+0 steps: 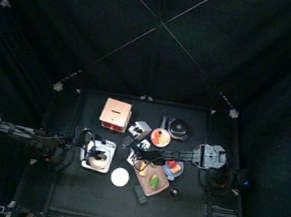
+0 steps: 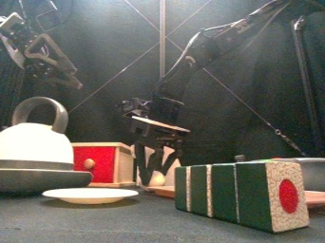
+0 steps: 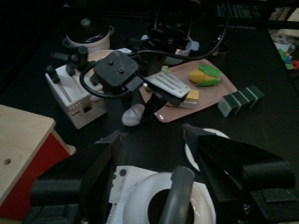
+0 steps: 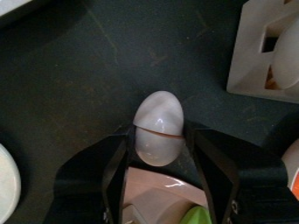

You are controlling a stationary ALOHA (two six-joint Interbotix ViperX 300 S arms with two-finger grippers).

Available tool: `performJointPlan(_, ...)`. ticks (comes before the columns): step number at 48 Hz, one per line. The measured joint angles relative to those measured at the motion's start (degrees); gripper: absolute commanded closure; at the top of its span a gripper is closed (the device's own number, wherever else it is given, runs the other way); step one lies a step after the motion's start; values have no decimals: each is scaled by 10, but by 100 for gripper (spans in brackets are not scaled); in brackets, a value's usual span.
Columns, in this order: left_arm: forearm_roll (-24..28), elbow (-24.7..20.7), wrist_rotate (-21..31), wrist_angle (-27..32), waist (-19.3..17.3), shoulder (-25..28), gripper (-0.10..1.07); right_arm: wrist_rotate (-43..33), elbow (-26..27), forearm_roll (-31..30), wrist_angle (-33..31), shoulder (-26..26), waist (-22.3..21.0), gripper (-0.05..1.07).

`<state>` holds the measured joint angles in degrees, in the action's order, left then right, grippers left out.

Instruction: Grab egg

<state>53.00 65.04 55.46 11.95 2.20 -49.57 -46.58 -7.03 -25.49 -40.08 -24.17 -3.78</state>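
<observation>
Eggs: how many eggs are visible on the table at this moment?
1. The egg lies on the table between the open jaws of the right gripper, beside the cutting board. Others may be hidden.

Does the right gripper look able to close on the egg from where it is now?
Probably yes. In the right wrist view the egg lies on the table between the open jaws of the right gripper, with nothing between them; the white box stands apart.

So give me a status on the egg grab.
Done: the right end effector has come across the table and is lowered around the egg, jaws open on either side. In hand: lining up the grasp. Left: closing and lifting; the egg lies on the table. The left end effector rests above the kettle.
</observation>
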Motion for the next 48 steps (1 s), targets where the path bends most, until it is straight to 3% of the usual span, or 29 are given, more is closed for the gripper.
performJointPlan(15,0,1,0,0,0,1,5,0,3,0,-3,-2,1,39)
performJointPlan(48,0,2,0,0,-1,0,5,-1,57,4,-67,-2,42,39)
